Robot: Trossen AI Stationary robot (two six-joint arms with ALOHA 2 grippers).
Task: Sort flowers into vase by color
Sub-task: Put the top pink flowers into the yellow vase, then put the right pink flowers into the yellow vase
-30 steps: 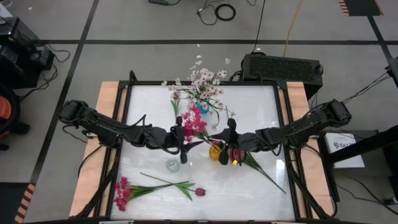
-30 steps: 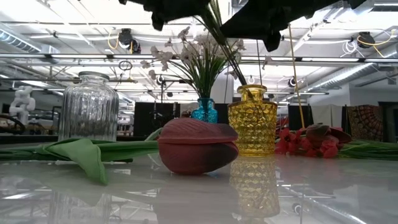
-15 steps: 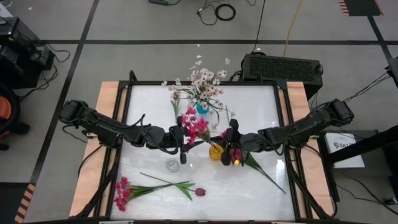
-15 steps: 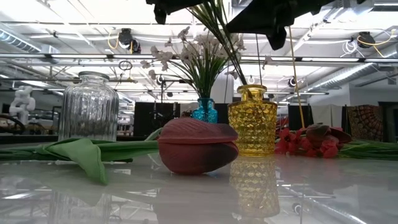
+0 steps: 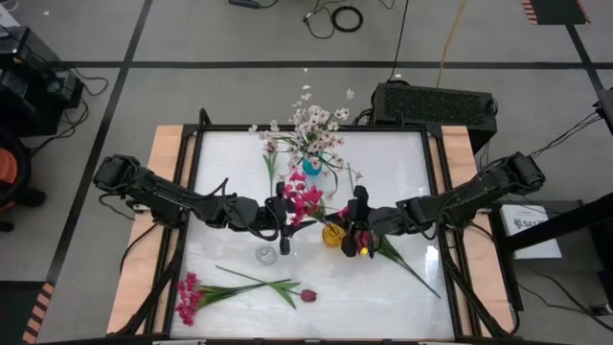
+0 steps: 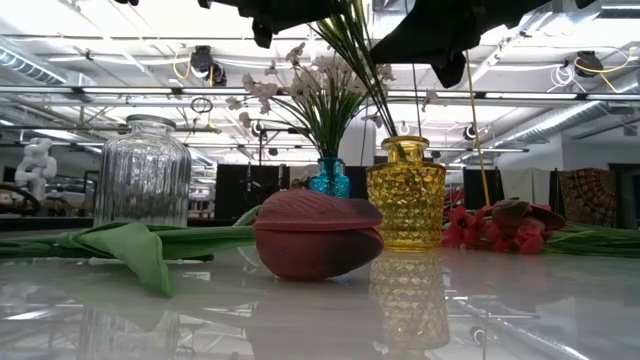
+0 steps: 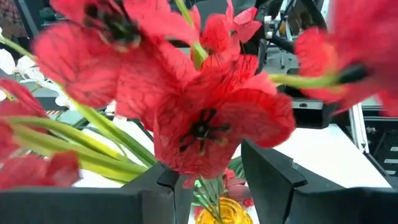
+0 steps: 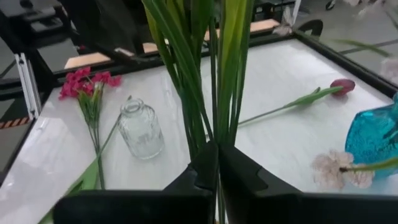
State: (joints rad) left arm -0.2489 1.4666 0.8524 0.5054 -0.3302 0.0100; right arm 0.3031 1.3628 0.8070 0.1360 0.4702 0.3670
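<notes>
A bunch of magenta flowers [image 5: 302,196] stands tilted over the yellow glass vase [image 5: 331,235], its green stems [image 6: 375,95] running down into the vase's mouth [image 6: 402,142]. My right gripper [image 5: 356,218] is shut on those stems. My left gripper [image 7: 208,168] is open at the bunch's left side, one finger on either side of the stems just below the blooms [image 7: 199,118]. White-pink blossoms [image 5: 316,125] stand in the blue vase [image 5: 308,169]. The clear vase [image 5: 265,254] holds nothing. My right gripper pinches several of the bunch's green stems [image 8: 214,127] between its two fingers [image 8: 202,168], reaching in from the table's right side and lying across them. The stems stand tilted above the hold, and their lower ends are in the yellow vase's mouth.
A magenta cluster [image 5: 188,297] and a maroon tulip [image 5: 307,295] lie on their sides near the near edge, stems crossing. More tulips [image 5: 364,241] lie right of the yellow vase, stems [image 5: 412,268] pointing toward the near right corner. A black box [image 5: 433,103] sits behind the table's far edge.
The magenta blooms have swung a little toward the near edge and the right, while the stem ends have stayed in the yellow vase's mouth. Both grippers have shifted only slightly beside the bunch.
</notes>
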